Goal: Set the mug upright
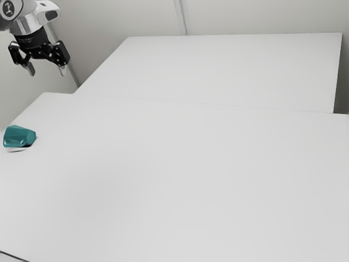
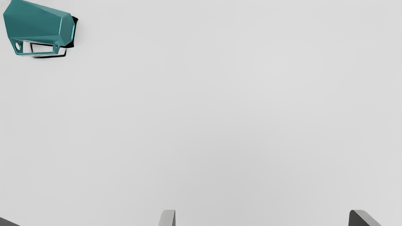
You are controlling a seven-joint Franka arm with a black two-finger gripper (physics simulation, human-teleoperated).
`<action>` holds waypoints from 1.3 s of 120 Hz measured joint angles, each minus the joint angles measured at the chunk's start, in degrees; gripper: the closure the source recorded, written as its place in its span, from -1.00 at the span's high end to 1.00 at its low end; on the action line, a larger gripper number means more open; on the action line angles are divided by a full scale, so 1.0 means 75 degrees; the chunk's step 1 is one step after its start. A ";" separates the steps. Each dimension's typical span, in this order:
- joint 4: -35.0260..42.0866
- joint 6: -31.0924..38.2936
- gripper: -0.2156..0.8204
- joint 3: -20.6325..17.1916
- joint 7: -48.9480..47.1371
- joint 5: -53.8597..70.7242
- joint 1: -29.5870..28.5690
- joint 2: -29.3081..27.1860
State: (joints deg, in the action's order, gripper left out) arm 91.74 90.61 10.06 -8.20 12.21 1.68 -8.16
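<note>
High above the table at the exterior view's upper left hangs my gripper [image 1: 47, 72], its two fingers wide apart with nothing between them. The teal faceted mug [image 1: 19, 136] lies on its side near the table edge at the exterior view's left, below the gripper and apart from it. In the wrist view the mug [image 2: 37, 23] shows its narrower end and its angular handle, off to one side of the gripper [image 2: 262, 216]. The inside of the mug is hidden.
The white table [image 1: 180, 174] spreads broadly toward the exterior view's right. Behind it stands another white surface [image 1: 229, 71], with pale walls [image 1: 262, 16] beyond. A thin dark line [image 1: 13, 256] crosses the exterior view's bottom left corner.
</note>
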 joint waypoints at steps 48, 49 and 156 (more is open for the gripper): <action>0.0246 0.0271 0.58 -0.0005 0.0176 -0.0319 -0.0968 0.0276; 0.0245 0.0274 0.58 -0.0005 0.0179 -0.0366 -0.1049 0.0303; -0.4099 0.0424 0.58 0.0041 0.5601 -0.4964 -0.7443 0.6429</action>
State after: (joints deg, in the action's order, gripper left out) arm 61.00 93.79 10.37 33.81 -25.01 -54.14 40.05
